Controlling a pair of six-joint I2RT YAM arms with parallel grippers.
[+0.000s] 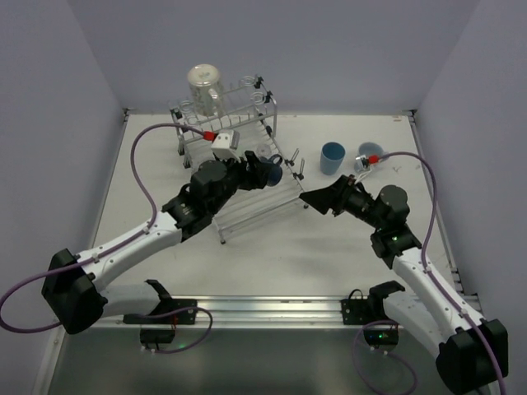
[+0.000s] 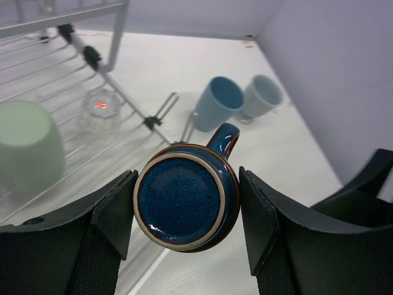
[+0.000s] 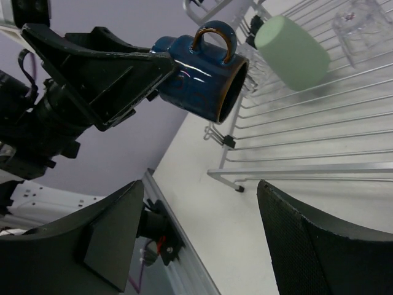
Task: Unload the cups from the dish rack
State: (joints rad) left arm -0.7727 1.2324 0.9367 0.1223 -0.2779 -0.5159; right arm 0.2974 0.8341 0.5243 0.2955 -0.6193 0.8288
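Starting nearest the arm bases, the right gripper (image 3: 199, 190) is being held over the white table (image 1: 329, 263) just right of the dish rack (image 1: 247, 202), its fingers spread wide with nothing between them. Slightly farther and to the left, the dark blue mug (image 3: 196, 74) is being gripped by the left gripper (image 2: 187, 206), one finger pressed against each side of its body. The mug is being held on its side above the right part of the rack, base toward the left wrist and open mouth toward the right gripper. On the sloping rods beyond, the pale green tumbler (image 2: 27, 147) is being carried mouth down, and the clear glass (image 2: 99, 107) is being carried just to its right. Off the rack, on the table to the right, the light blue tumbler (image 2: 218, 101) and the pale grey mug (image 2: 261, 96) are being kept side by side. At the rack's far left corner, a pale cloudy cup (image 1: 203, 82) is being propped upside down above the raised rail.
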